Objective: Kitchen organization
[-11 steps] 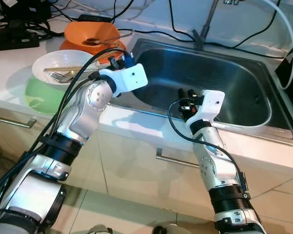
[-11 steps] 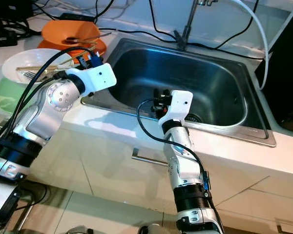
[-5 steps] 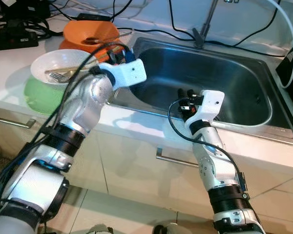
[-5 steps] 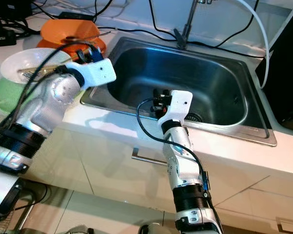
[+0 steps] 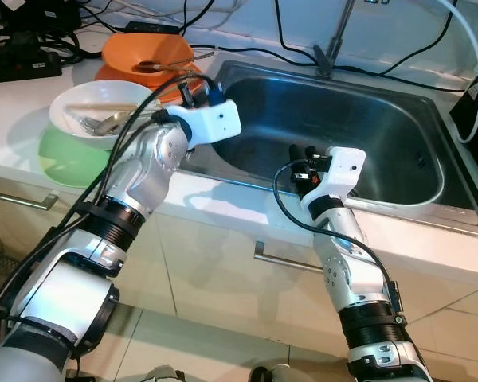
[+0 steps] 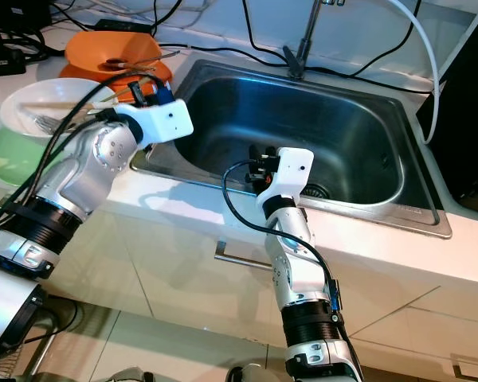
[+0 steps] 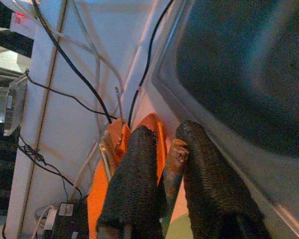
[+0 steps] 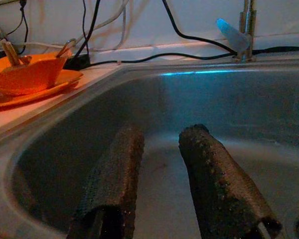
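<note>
Pincer status: your left pincer (image 7: 162,199) is clamped on a brown chopstick (image 7: 173,164) beside the stacked bowls (image 5: 84,131) on the surface, your right pincer (image 8: 164,194) hangs apart over the empty sink (image 5: 366,135); organization barely begun.

Head views are showing bright, even light, mostly sharp. Glare is washing out the white counter (image 5: 16,103). The arms are casting soft shadows on the cabinet front (image 5: 223,255). Wrist views are running dim and bluish, with the sink (image 8: 199,94) blurring.
</note>
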Robot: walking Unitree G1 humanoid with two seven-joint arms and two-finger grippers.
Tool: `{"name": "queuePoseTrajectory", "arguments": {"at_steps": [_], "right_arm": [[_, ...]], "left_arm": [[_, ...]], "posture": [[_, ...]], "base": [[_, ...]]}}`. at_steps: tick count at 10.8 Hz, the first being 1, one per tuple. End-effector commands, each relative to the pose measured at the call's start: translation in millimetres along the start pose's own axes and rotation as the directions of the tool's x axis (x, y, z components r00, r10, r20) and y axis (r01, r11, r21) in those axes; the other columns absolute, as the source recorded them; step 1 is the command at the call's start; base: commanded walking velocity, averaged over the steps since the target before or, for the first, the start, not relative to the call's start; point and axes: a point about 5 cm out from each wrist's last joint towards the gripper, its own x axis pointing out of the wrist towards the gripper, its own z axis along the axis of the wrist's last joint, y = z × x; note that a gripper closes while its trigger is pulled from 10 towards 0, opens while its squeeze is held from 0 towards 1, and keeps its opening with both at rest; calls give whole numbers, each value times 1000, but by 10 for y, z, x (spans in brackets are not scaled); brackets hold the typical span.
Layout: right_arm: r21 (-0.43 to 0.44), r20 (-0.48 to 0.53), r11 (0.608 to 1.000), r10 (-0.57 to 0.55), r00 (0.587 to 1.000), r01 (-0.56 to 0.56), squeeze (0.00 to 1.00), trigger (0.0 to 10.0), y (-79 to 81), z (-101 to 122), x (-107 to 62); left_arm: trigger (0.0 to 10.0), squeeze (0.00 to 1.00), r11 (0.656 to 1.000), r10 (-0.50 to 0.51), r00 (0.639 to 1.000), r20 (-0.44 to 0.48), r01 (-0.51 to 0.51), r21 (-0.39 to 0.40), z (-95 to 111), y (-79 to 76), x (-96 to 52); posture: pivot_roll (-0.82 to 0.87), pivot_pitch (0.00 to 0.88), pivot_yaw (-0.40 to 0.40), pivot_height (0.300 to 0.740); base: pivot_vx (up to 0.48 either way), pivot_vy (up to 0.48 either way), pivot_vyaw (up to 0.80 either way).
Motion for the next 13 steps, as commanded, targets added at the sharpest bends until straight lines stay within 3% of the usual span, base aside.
{"name": "queuePoseTrajectory", "arguments": {"at_steps": [1, 3, 6, 8, 9, 10, 12, 13], "right_arm": [[6, 4, 1000, -18, 1000, 18, 0, 10000, -35, 19, 11], [5, 4, 1000, -18, 1000, 18, 0, 10000, -38, 20, 11], [3, 6, 1000, -15, 1000, 15, 0, 10000, -35, 20, 14], [4, 6, 1000, -10, 1000, 10, 0, 10000, -31, 18, 19], [5, 6, 1000, -8, 1000, 8, 0, 10000, -26, 16, 20], [6, 5, 1000, -7, 1000, 7, 0, 10000, -21, 11, 20], [4, 9, 1000, 0, 1000, 0, 0, 10000, 1, 15, 29], [0, 12, 1000, 3, 1000, -3, 0, 10000, 3, 18, 30]], "left_arm": [[0, 0, 1000, 0, 1000, 28, 0, 17, 94, 47, 27], [0, 0, 999, 20, 999, 30, -21, 31, 111, 93, 23], [0, 0, 987, 138, 989, 61, -143, 77, 192, 354, -25], [0, 0, 949, 280, 949, 146, -297, 104, 348, 638, -120], [2353, 0, 935, 326, 926, 189, -346, 83, 415, 713, -160], [10000, 0, 924, 357, 901, 247, -379, 45, 509, 761, -205], [10000, 0, 876, 481, 771, 418, -409, -256, 830, 923, -358], [10000, 0, 827, 546, 692, 471, -357, -434, 960, 1013, -468]], "posture": [[-16, 70, -90, 719], [-16, 69, -91, 719], [-10, 56, -95, 719], [-7, 47, -99, 719], [-2, 37, -101, 719], [0, 33, -102, 719], [5, 23, -106, 719], [6, 15, -106, 719]], "base": [[0, 0, 0], [0, 0, 0], [0, 0, 0], [0, 0, 0], [0, 0, 0], [0, 0, 0], [0, 0, 0], [0, 0, 0]]}}
